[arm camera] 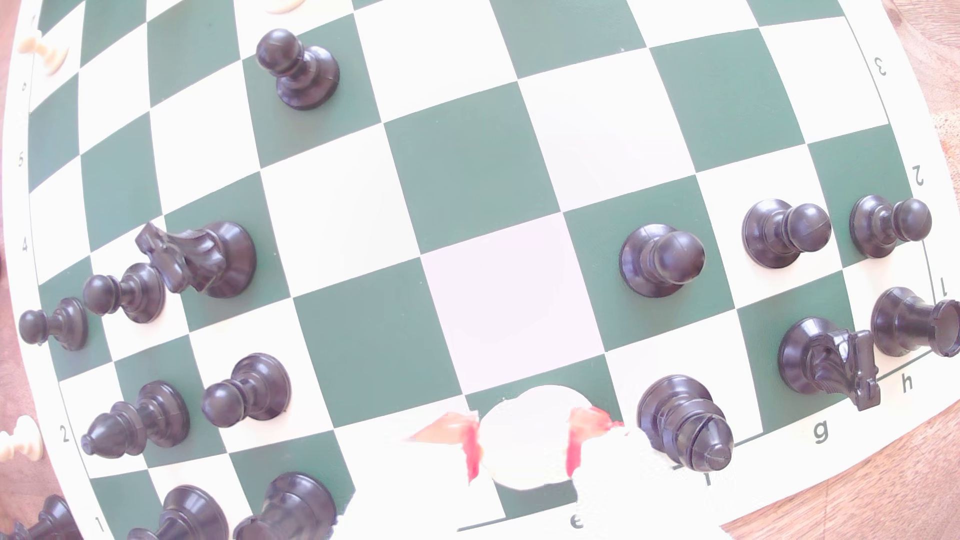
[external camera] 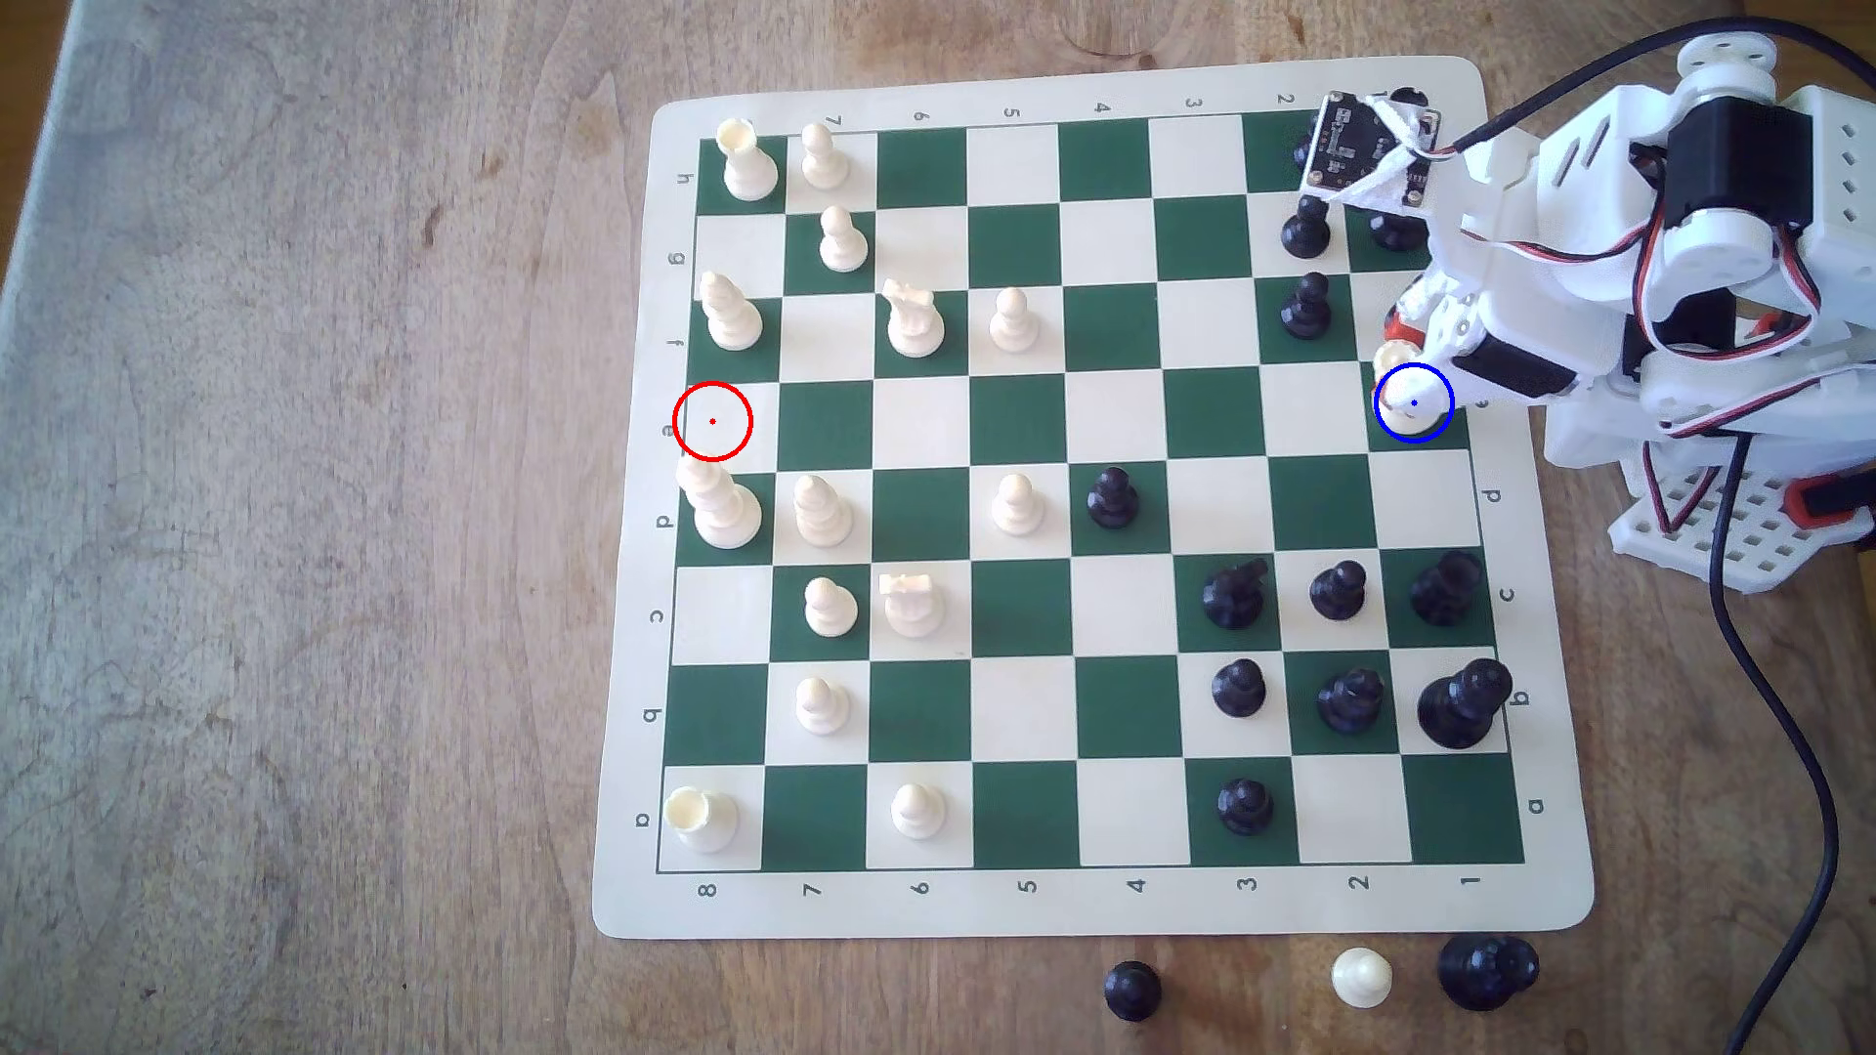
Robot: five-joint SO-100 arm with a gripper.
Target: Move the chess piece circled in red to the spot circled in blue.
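Cream chess piece (arm camera: 530, 441), pale and round from above, stands upright on the blue-ringed green square (external camera: 1447, 438), the gripper (arm camera: 522, 446) jaws clamped against its sides.

The board (external camera: 1107, 903) carries fifteen cream pieces (external camera: 820, 705) and fourteen black pieces (external camera: 1112, 497), some partly hidden under the arm. Beside it stand two black pieces (external camera: 1132, 989) and one cream pawn (external camera: 1360, 976). One red ring (external camera: 713, 383), one blue ring (external camera: 1413, 440).
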